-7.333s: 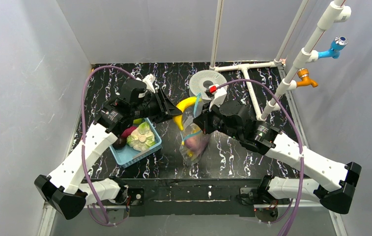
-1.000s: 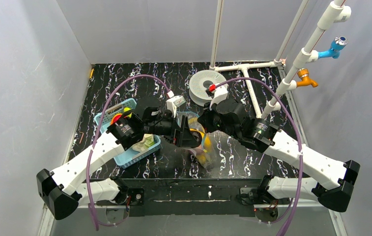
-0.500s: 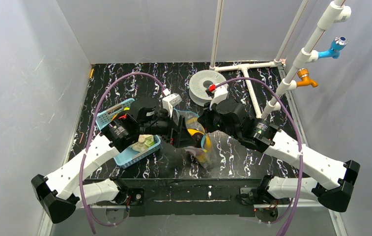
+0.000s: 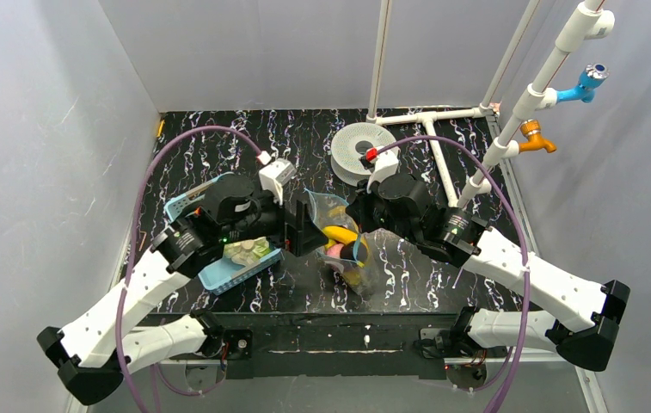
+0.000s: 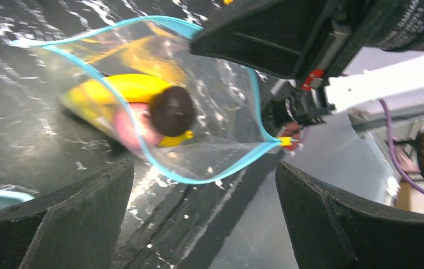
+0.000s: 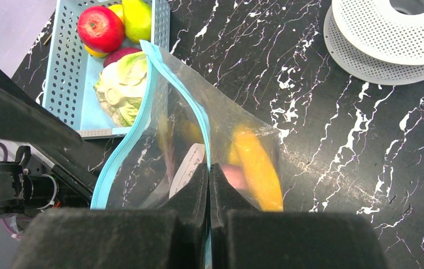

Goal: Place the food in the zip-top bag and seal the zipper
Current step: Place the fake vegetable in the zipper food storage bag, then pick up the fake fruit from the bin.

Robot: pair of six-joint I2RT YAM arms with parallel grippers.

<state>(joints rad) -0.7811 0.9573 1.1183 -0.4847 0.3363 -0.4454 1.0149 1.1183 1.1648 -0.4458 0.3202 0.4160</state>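
The clear zip-top bag (image 4: 363, 258) lies mid-table with its mouth held open toward the left. My right gripper (image 6: 209, 168) is shut on the bag's light-blue zipper (image 6: 122, 154) at the far rim. Inside the bag are a yellow banana (image 5: 125, 89), a dark avocado and something pink. My left gripper (image 5: 203, 174) stands wide open and empty just outside the mouth, left of it in the top view (image 4: 297, 225). More food sits in the basket: a red apple (image 6: 101, 28), a yellow-green fruit (image 6: 136, 11) and a cabbage (image 6: 122, 87).
The blue lattice basket (image 4: 223, 277) sits left of the bag, under my left arm. A white perforated disc (image 4: 363, 148) lies at the back. A white pipe frame (image 4: 442, 163) with a blue tap (image 4: 588, 82) and an orange tap (image 4: 535, 138) stands at the right rear.
My left gripper has drawn back leftward out of the bag's mouth and opened fully. The banana it held earlier now lies inside the bag. The right gripper has kept its hold.
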